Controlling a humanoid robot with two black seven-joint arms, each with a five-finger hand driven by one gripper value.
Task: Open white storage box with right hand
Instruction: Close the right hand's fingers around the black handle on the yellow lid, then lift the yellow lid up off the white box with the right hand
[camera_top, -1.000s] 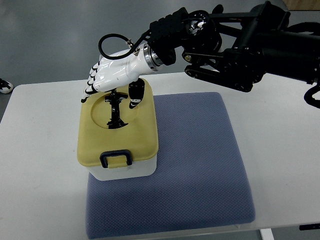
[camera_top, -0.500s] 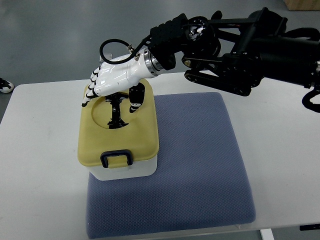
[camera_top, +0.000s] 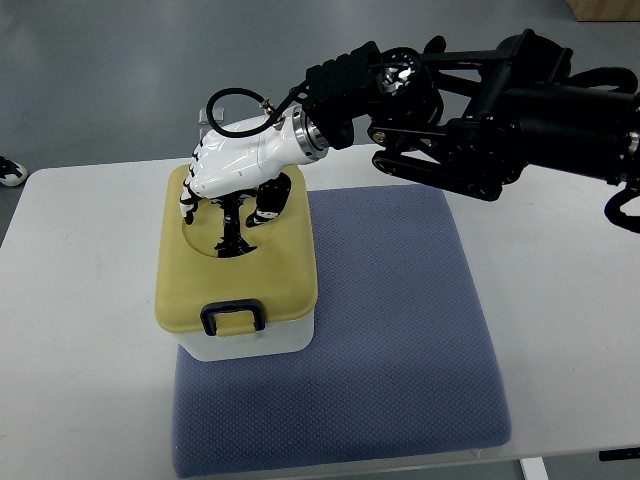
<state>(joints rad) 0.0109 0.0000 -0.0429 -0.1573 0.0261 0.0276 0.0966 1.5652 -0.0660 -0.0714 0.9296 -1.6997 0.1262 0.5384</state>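
Curling right hand (camera_top: 232, 175) over matte yellow lid (camera_top: 237, 262)

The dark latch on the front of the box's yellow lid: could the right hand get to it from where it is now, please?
Probably yes. The latch sits uncovered at the near edge of the lid, with nothing on or beside it. The right hand hovers over the lid's far end, above the round recess, so it would only have to travel toward the camera.

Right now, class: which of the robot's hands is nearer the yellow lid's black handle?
Right. The right hand hovers directly over the lid's black handle; the left hand is out of view.
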